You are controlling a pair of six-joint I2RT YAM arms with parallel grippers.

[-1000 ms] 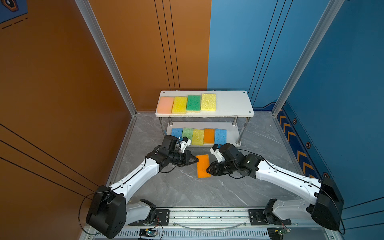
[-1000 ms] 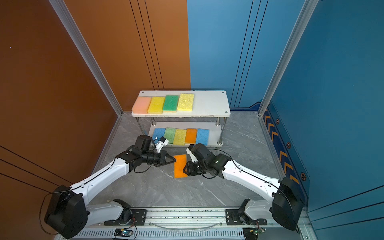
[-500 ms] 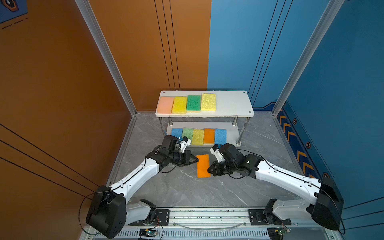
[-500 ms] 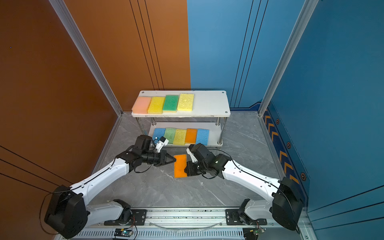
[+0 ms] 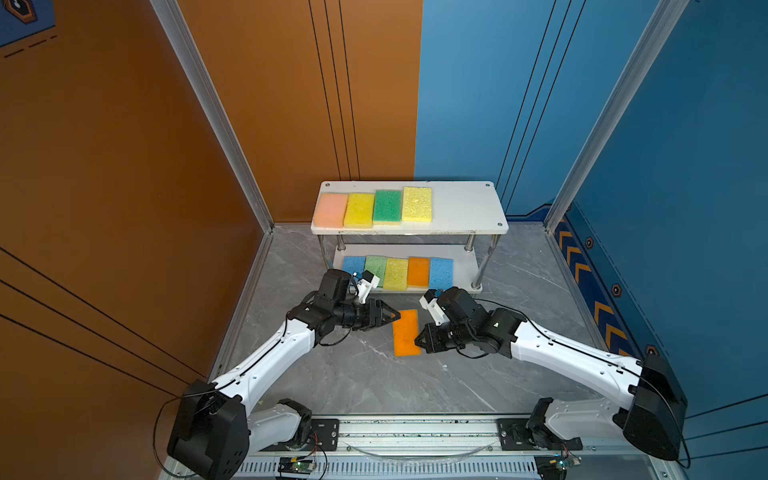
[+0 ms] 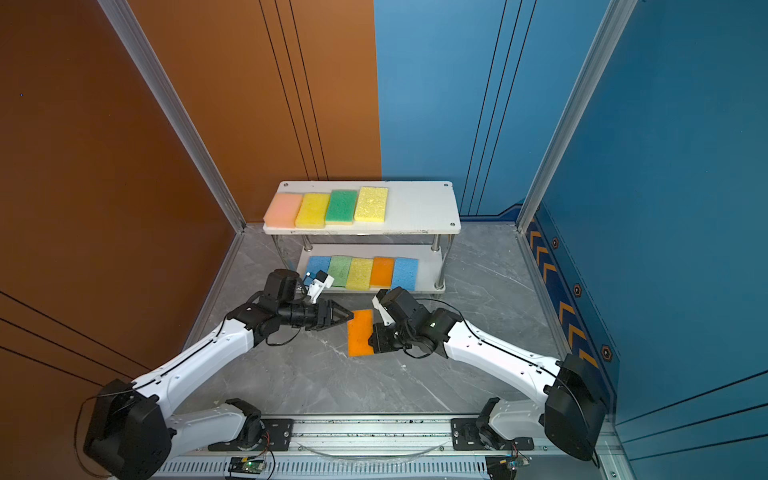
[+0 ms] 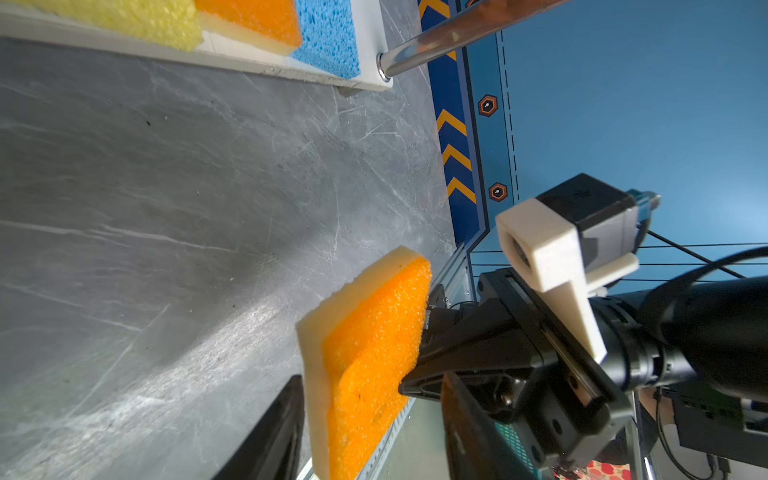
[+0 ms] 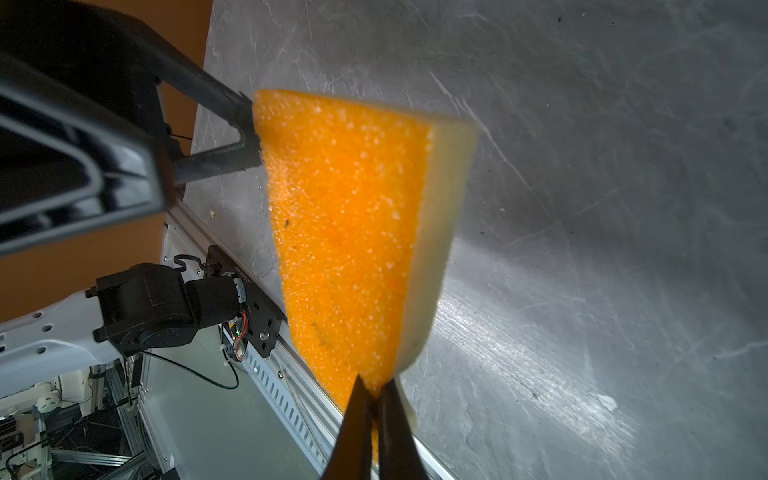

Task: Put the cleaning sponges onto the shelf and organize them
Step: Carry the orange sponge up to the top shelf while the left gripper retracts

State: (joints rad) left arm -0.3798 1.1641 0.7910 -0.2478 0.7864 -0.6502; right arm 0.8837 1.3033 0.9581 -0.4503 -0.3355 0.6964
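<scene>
Nine sponges (image 5: 396,273) lie on the shelf (image 5: 478,229) in the upper middle of both top views. Four sit in a row on the left part of the top board (image 5: 465,205), and five sit side by side on the lower board (image 5: 464,272). The tenth, an orange sponge (image 5: 406,332) with a pale underlayer, is off the shelf. It is held above the grey floor (image 5: 353,374) at the centre of the frame, between the two arms. The task looks nearly finished, with only this one left to place.

The right gripper (image 5: 417,341) is pressed together on a thin pinch of the sponge's lower right edge. The left gripper (image 5: 394,316) has its jaws spread either side of the sponge's upper left corner and, judging from the left wrist view, is not squeezing it.

The right part of the top board is bare, just beside the pale yellow sponge (image 5: 417,204), and is the widest free spot, open from above. The lower board is almost full, with only a narrow strip at its right end. It lies under the top board between the metal posts (image 5: 484,262), so reaching in there would be tighter. The walls stand well apart from both arms.
</scene>
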